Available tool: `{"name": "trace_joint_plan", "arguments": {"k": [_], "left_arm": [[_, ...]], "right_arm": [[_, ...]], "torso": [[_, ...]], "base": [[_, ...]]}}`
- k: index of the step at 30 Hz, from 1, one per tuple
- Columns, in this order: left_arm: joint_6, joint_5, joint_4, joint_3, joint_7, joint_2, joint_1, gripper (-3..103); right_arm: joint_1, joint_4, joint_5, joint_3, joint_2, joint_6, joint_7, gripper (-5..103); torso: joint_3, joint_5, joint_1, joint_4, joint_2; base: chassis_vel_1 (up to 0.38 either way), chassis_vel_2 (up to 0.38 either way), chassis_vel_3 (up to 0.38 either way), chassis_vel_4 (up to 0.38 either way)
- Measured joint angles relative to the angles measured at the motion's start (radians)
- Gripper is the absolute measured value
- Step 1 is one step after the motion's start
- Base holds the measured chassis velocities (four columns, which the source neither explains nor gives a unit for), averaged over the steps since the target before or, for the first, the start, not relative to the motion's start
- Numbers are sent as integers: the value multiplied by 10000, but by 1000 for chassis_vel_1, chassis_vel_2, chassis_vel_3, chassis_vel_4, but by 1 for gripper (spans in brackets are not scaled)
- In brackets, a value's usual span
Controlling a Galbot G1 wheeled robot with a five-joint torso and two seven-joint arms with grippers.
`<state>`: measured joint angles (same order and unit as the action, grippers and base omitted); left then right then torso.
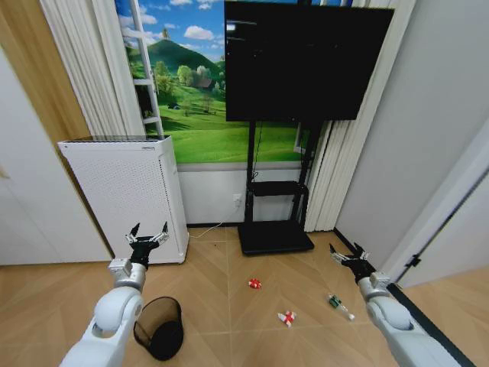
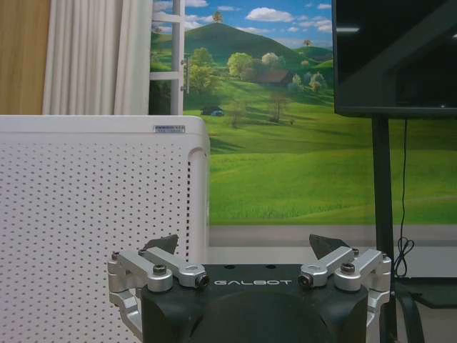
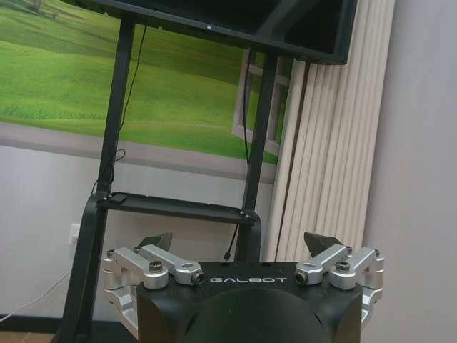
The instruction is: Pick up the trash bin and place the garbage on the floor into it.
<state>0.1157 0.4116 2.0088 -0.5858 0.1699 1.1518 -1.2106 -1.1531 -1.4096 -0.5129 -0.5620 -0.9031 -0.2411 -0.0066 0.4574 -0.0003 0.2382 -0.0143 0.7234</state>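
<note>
Head view: the left tool (image 1: 147,233) hangs released above the trash bin (image 1: 160,327), which sits near-left on the floor (image 1: 229,283); the right tool (image 1: 348,255) is released too. Best lower straight onto the rim. The garbage (image 1: 287,317) lies scattered right, before the TV stand (image 1: 275,229).

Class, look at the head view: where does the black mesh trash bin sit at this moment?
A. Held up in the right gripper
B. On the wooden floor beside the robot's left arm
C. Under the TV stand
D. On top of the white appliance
B: the trash bin lies on the floor by the left arm, below the open, empty left gripper.
</note>
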Motion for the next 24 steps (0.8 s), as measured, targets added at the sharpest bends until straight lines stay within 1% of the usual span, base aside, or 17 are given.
{"name": "trace_joint_plan", "arguments": {"k": [1, 4, 5, 6, 9, 10, 12, 15, 17, 22, 24], "left_arm": [[-39, -6, -14, -27, -34, 4, -1, 100], [-150, -8, -34, -98, -169, 1, -29, 100], [-194, -10, -41, -126, -215, -26, -45, 100], [-194, -10, -41, -126, -215, -26, -45, 100], [-235, -11, -89, -195, -325, -73, -71, 100], [-241, -16, -126, -224, -377, -80, -86, 100], [-228, -56, -174, -260, -390, -78, -111, 100], [-295, -182, -229, -289, -394, -42, -142, 100], [-320, -210, -234, -298, -395, -28, -153, 100], [-341, -232, -256, -310, -392, -2, -162, 100], [-359, -253, -288, -344, -393, 5, -162, 100]], "right_arm": [[18, 39, 4, 16, -13, -64, -80, 100], [102, 86, 18, 37, -26, -164, -195, 100], [110, 96, 19, 59, -30, -169, -214, 100], [110, 96, 19, 59, -30, -169, -214, 100], [119, 84, 0, 75, -30, -170, -220, 100], [118, 74, -12, 75, -30, -170, -221, 100], [107, 69, -24, 74, -33, -171, -228, 100], [74, 64, -61, 38, -35, -193, -283, 100], [58, 62, -70, 29, -37, -203, -301, 100], [-25, -10, -210, -38, -37, -236, -445, 100], [-32, -12, -220, -44, -35, -242, -453, 100]], "torso": [[2, 11, 3, 0, -1], [3, -5, 6, 1, -2], [5, 8, 9, 2, -4], [5, 8, 9, 2, -4], [5, 3, 10, 5, -3], [4, -2, 10, 1, -3], [-1, 6, 4, 3, -5], [-41, -1, -29, 1, -64], [-67, 1, -49, 0, -114], [-227, 3, -155, 2, -403], [-258, 3, -177, 2, -460]], "base": [[-321, 335, 356, -368], [-303, 302, 328, -298], [-281, 198, 189, -221], [-281, 198, 189, -221], [-121, 145, 41, -39], [-100, 35, 22, -24], [0, 0, 0, 0], [49, -89, -69, 53], [71, -85, -74, 60], [24, -22, -13, 16], [0, 0, 0, 0]]}}
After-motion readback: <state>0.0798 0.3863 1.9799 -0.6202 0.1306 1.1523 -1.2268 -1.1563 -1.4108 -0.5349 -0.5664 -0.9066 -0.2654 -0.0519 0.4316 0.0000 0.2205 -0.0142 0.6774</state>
